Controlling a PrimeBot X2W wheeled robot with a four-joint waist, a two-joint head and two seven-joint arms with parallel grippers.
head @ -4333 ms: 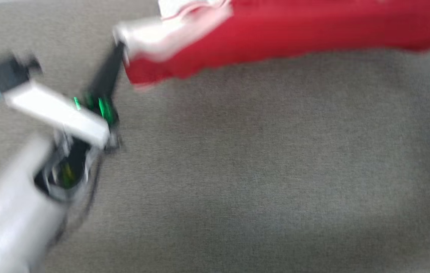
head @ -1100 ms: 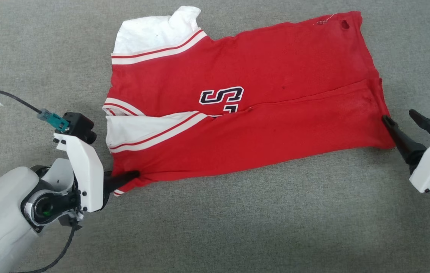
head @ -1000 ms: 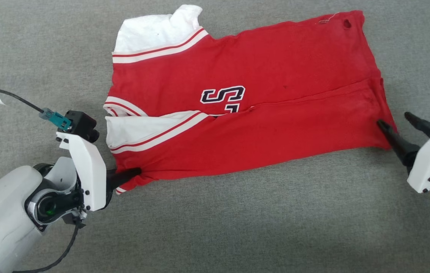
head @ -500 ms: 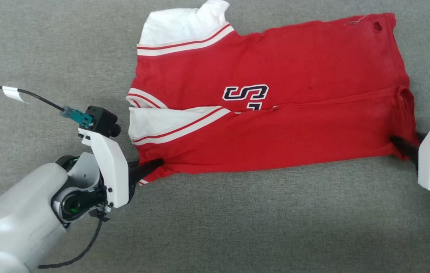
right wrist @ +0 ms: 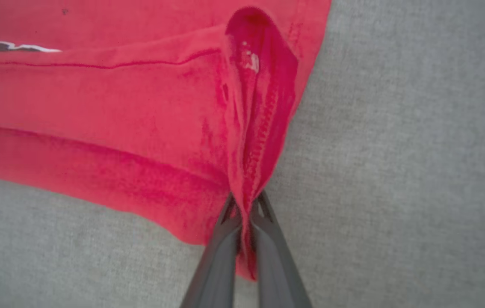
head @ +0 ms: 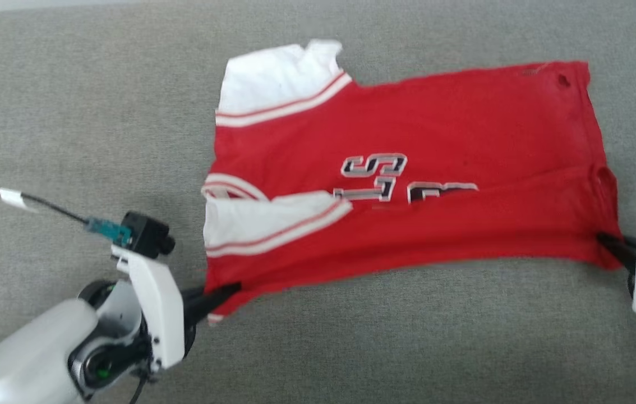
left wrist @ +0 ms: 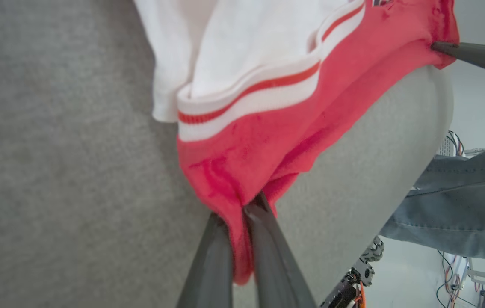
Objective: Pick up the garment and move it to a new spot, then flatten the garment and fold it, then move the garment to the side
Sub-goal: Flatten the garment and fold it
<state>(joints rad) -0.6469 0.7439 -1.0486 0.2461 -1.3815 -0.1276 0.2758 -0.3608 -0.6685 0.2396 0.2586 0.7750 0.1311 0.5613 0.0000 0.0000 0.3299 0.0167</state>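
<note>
- On the grey cloth-covered counter (head: 351, 348): one garment (head: 408, 213), a red T-shirt, lying lengthwise across the middle, collar end toward the robot's left, hem toward its right.
- Condition: mostly flat. The near sleeve (head: 262, 224), white with striped trim, is turned in over the chest and partly covers the lettering (head: 385, 179). The far sleeve (head: 273, 84) lies spread at the back edge.
- Left tool (head: 231, 289): fingers pressed together on the near corner at the shoulder end, with red cloth bunched between them in the left wrist view.
- Right tool (head: 604, 238): fingers pinching the near hem corner, where a ridge of doubled fabric rises from the grip.
- Also present: a person's leg (left wrist: 460, 201) in jeans, beyond the counter's edge.
- Step in hand, by my reading: working the near long edge, either to smooth it or to fold it across.
- Handling notes: move both tools together at the same height, with the edge between them just taut. Thin cloth sags and drags if either side lags. Carry the edge squarely toward the far edge, set it down before letting go, and see that the tucked sleeve does not slip out.
</note>
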